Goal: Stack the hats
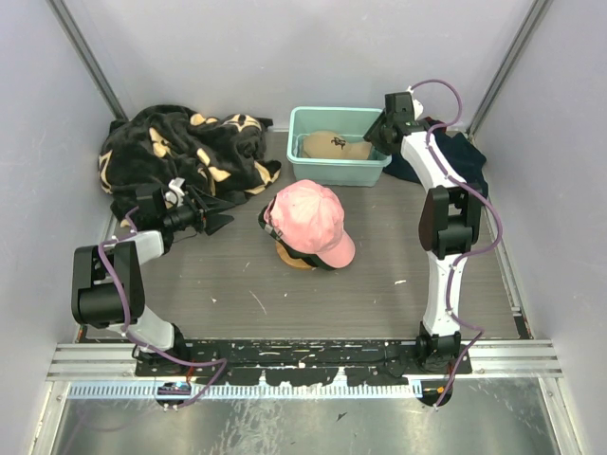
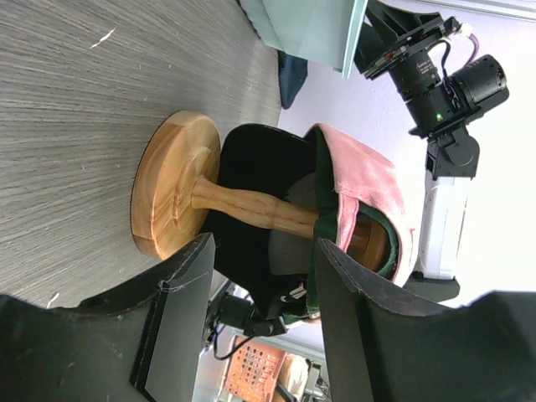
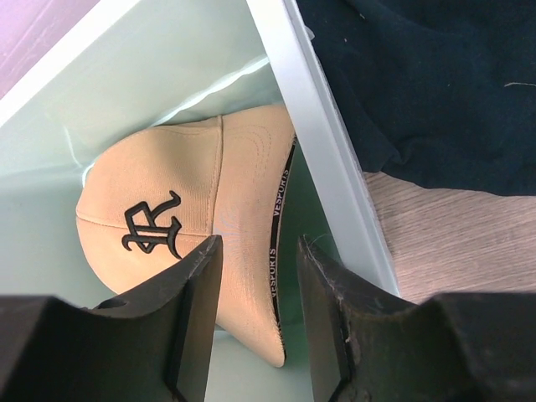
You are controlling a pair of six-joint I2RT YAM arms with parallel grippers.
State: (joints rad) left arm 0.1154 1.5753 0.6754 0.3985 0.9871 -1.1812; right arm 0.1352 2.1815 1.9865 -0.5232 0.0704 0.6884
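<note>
- Hovering with the right pincer (image 3: 258,251) partly open and empty above the tan cap (image 3: 184,193), lying inside the teal bin (image 3: 322,159).
- Judging the best move as lowering straight down, closing on the crown near the brim, avoiding the bin wall.
- Hanging with the left pincer (image 2: 264,251) open, holding nothing, facing the wooden stand (image 2: 172,193) on the worktop (image 1: 237,284).
- Needing a high lift afterwards, then settling over the pink cap (image 1: 308,213) topping the stand.

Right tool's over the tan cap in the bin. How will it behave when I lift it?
The tan cap is fabric, so probably light, and its crown may crumple in the right tool. The brim looks stiffer and should keep shape. It lies close to the bin wall, so it might drag.
</note>
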